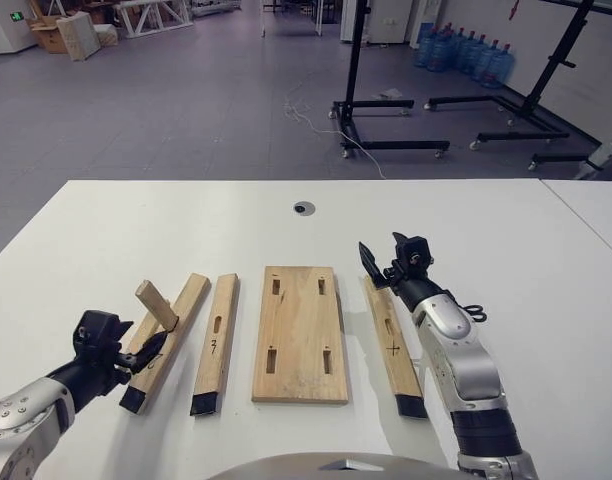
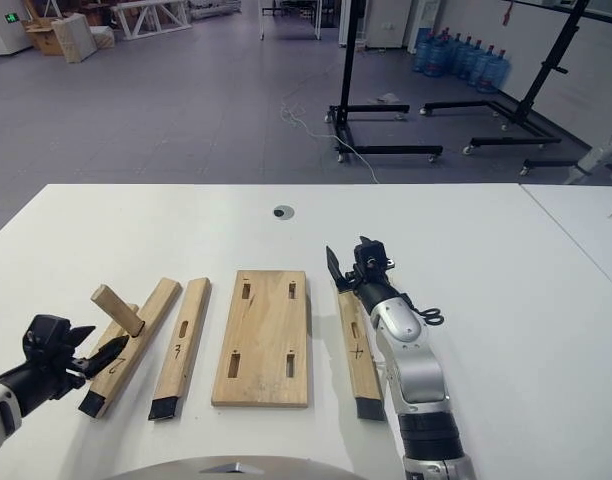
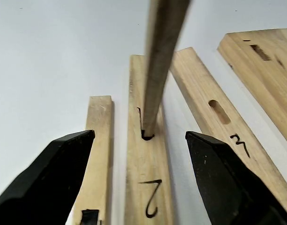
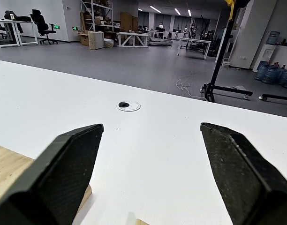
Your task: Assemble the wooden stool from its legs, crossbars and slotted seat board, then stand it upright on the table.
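Observation:
The slotted seat board [image 1: 299, 333] lies flat mid-table. Left of it lies a leg marked 3 [image 1: 216, 342], then a leg marked 2 [image 1: 169, 338] with a crossbar [image 1: 156, 304] standing tilted in its slot. My left gripper [image 1: 138, 340] is open at that leg's middle, one finger on each side of the leg [image 3: 148, 187] and the crossbar [image 3: 157, 65], touching neither. A shorter wooden piece [image 3: 99, 150] lies beside leg 2. A leg marked with a cross [image 1: 393, 345] lies right of the board. My right gripper [image 1: 384, 258] hovers open over its far end, holding nothing.
A round cable hole [image 1: 304, 208] sits in the white table [image 1: 506, 240] beyond the board. A second table [image 1: 596, 210] adjoins on the right. Bare tabletop stretches behind and to both sides of the parts.

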Controlling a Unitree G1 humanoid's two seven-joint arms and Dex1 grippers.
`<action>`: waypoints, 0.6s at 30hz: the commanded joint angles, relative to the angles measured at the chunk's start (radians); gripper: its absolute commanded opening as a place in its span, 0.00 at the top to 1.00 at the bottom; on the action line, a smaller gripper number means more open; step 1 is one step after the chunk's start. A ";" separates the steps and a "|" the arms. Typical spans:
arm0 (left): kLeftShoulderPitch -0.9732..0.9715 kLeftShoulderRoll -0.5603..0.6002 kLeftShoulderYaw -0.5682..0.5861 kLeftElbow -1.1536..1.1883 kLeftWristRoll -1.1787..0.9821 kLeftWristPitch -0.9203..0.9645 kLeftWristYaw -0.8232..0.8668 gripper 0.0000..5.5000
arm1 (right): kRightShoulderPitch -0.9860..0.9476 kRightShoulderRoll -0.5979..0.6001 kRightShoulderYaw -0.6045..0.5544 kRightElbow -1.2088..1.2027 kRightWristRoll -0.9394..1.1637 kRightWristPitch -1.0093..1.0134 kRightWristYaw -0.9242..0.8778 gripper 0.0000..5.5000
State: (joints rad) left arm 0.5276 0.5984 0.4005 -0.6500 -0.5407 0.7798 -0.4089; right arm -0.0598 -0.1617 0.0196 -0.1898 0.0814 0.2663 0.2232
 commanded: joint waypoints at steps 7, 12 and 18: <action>0.019 -0.074 -0.113 0.040 0.084 0.046 0.091 0.35 | 0.004 0.001 0.014 -0.037 0.003 0.034 -0.001 0.31; 0.015 -0.083 -0.123 0.031 0.098 0.047 0.101 0.35 | 0.004 0.000 0.013 -0.039 0.007 0.040 -0.001 0.31; 0.001 -0.091 -0.116 0.031 0.095 0.047 0.092 0.35 | -0.002 0.004 0.015 -0.035 0.005 0.039 -0.004 0.31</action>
State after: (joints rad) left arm 0.5379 0.5070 0.2859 -0.6209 -0.4487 0.8140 -0.3136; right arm -0.0593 -0.1600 0.0363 -0.2181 0.0820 0.2844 0.2224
